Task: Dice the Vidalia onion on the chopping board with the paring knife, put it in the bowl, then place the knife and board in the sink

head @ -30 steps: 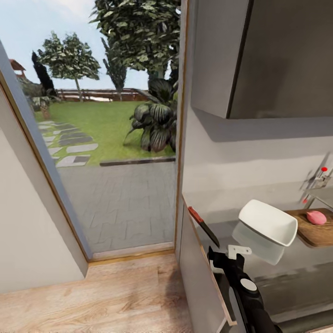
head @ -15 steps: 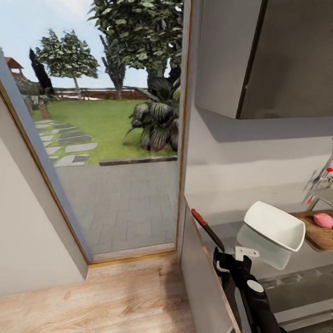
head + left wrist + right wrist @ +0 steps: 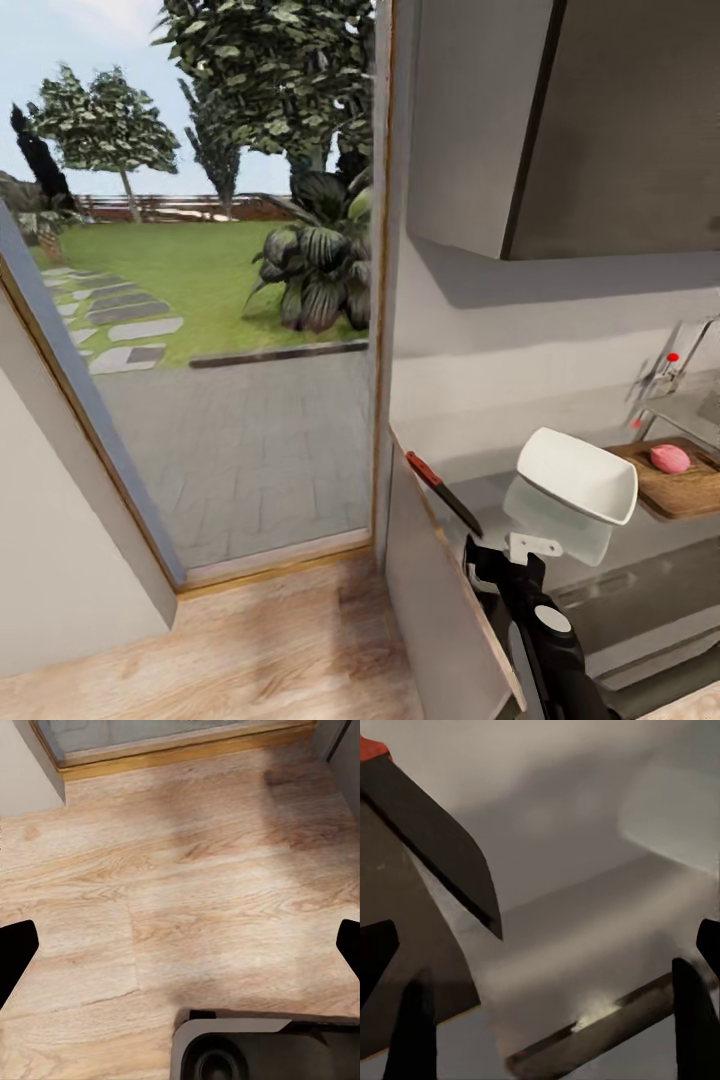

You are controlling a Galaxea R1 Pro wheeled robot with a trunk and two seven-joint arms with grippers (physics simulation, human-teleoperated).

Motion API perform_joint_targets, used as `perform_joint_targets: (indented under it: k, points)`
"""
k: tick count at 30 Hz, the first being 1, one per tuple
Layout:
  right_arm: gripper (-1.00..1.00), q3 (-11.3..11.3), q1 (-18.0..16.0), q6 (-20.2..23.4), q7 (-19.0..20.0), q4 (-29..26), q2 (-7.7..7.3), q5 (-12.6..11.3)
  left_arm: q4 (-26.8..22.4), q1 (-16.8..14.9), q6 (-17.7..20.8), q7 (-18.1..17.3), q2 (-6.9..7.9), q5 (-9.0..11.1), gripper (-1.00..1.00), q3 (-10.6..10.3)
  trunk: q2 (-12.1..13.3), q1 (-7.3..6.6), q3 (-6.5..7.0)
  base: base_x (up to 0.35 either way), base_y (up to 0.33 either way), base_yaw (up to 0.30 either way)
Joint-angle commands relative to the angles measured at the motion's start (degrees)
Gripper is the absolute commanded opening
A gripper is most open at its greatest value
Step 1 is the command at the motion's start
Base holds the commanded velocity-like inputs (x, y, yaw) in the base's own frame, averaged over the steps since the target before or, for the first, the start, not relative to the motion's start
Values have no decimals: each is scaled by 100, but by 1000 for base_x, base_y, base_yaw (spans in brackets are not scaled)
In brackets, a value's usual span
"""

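Observation:
The paring knife [image 3: 441, 489] lies at the countertop's [image 3: 610, 585] left end, red handle away from me; its dark blade [image 3: 439, 840] shows in the right wrist view. My right gripper [image 3: 492, 562] hovers just short of the blade tip, open and empty, its fingertips [image 3: 376, 949] wide apart. The white bowl [image 3: 578, 475] sits tilted right of the knife. Beyond it the pinkish Vidalia onion [image 3: 670, 458] rests on the chopping board [image 3: 690, 490], beside the sink [image 3: 697, 408] and its tap [image 3: 662, 377]. My left gripper [image 3: 180, 949] is open over the wooden floor.
A glass door [image 3: 200, 330] to a garden stands left of the counter. A grey wall cabinet [image 3: 560, 120] hangs above the worktop. A light grey side panel ends the counter beside my right arm. Wooden floor [image 3: 187, 870] lies below, with my base [image 3: 262, 1050] at its edge.
The whole picture has swayed right and then left, so the camera has moved. My right gripper stays just short of the knife's blade tip. Knife, bowl, board and onion lie as before.

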Motion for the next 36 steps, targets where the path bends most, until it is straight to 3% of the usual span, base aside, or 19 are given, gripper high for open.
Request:
perform_joint_targets:
  k: [1,10,18,36]
  points:
    - [100,-6,-4,40,4,-12,6,58,-5,0,-11,31,9,49,100,-41,-7,2,-5,0,175,-54]
    - [100,-6,-4,42,4,-13,6,58,-5,0,-6,30,9,49,100,-40,-7,2,-2,13,158,-12]
    - [100,-6,-4,39,4,-11,6,58,-5,0,-4,30,9,49,100,-42,-7,2,-2,227,200,-11]
    - [100,-6,-4,39,5,-13,6,58,-3,0,-5,30,9,49,100,-46,-7,2,56,43,11,-132]
